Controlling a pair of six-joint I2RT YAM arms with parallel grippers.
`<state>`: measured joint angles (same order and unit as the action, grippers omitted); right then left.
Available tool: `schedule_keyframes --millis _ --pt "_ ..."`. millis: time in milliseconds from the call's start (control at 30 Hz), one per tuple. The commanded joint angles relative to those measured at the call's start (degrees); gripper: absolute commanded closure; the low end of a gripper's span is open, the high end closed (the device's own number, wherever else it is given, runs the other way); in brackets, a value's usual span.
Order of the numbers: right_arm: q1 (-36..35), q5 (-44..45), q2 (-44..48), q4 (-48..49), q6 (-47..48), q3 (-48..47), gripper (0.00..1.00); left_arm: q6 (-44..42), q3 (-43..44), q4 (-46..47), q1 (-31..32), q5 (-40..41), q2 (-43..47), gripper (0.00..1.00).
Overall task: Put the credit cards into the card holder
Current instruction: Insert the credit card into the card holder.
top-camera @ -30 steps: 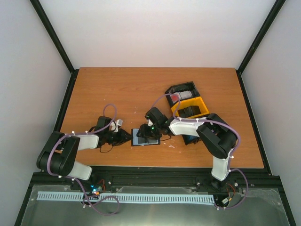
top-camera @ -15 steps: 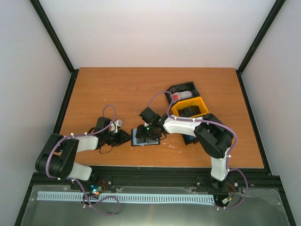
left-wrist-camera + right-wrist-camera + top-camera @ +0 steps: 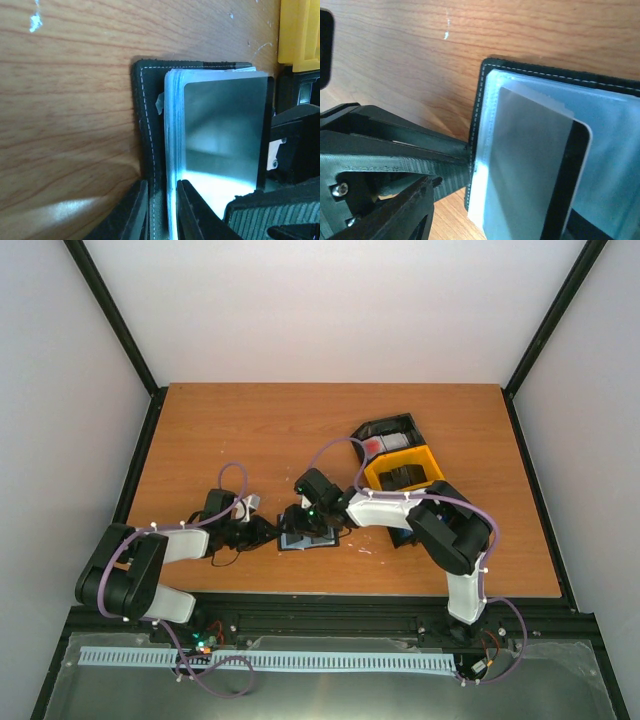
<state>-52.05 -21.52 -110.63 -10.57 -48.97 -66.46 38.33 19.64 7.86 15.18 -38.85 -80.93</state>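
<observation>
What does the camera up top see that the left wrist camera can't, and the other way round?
Only the top view: both whole arms and the far black tray holding a red-and-white card. Only the left wrist view: white stitching on the card holder, its clear sleeves, the grey card, and how the left gripper pinches its edge. Both: the card holder, the yellow tray and the wooden table.

Card holder (image 3: 310,537) lies open on table (image 3: 250,430), front-centre. Card (image 3: 535,165) sits partway in its sleeve stack. L gripper (image 3: 272,531) at holder's left edge, cover betw. its fingers (image 3: 136,212); R gripper (image 3: 303,518) just behind/over holder. Tray row (image 3: 400,465) further right & behind, apart from holder.
</observation>
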Motion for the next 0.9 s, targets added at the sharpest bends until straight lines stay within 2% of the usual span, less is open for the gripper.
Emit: schedule_keyframes --millis 0,167,400,600,733,867 --pt "-0.2 -3.4 -0.7 9.5 -3.4 4.1 0.51 -1.9 -0.6 -1.4 0.2 1.8 0.0 0.82" --pt "1.2 -5.2 0.8 19.0 -7.1 10.0 0.57 -1.7 0.2 -3.7 0.2 3.5 2.8 0.81" --pt "3.3 -11.9 -0.1 35.3 -11.9 16.6 0.59 -0.8 1.6 -6.9 0.2 6.8 9.3 0.69" --pt "5.0 -15.6 0.0 47.8 -15.4 21.2 0.6 -0.7 1.0 -3.3 0.2 1.2 11.9 0.61" --pt "5.8 -17.7 -0.3 55.2 -17.3 23.3 0.6 0.2 1.0 -0.5 0.2 -2.5 10.4 0.6" --pt "6.0 -18.7 -0.9 58.6 -18.3 24.5 0.61 1.1 0.7 2.4 0.2 -5.3 10.7 0.6"
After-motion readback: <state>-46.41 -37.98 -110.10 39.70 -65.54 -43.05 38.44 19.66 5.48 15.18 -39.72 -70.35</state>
